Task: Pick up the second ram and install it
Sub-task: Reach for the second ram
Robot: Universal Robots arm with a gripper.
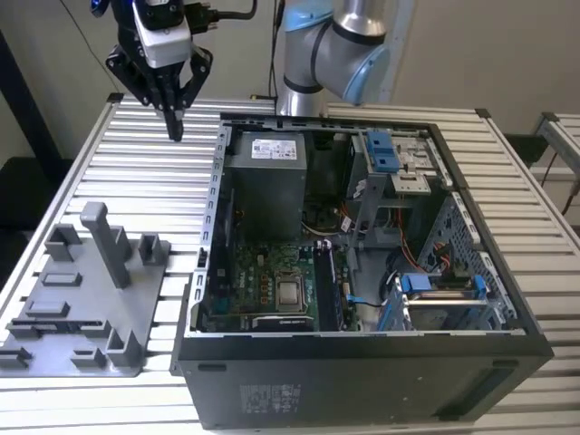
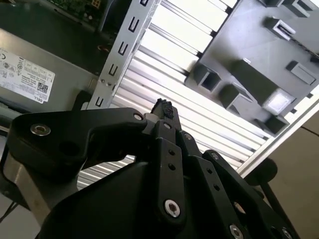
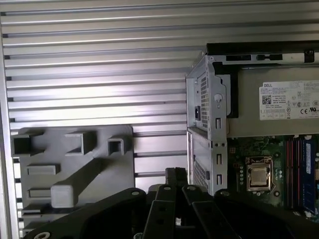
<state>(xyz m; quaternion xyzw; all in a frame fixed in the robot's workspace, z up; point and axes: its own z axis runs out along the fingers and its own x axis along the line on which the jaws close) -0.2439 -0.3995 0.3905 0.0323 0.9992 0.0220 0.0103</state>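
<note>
One tool (image 1: 175,133), pinched together, above slatted table (image 1: 154,177), grey tray (image 1: 82,313), open case (image 1: 362,376) nearby

Arm (image 1: 349,54) is showing silver tubing with pale blue joint caps. Wrist housing (image 1: 163,32) is presenting in white-grey, with black cables (image 1: 231,13) leading off it. Gripper (image 1: 175,131) is showing matte black linked fingers (image 2: 164,149). In the second wrist view the links are carrying round silver screws (image 2: 40,130).

White label (image 3: 289,100) on PSU (image 3: 259,128); sticker (image 1: 268,396) on case (image 1: 381,385).
</note>
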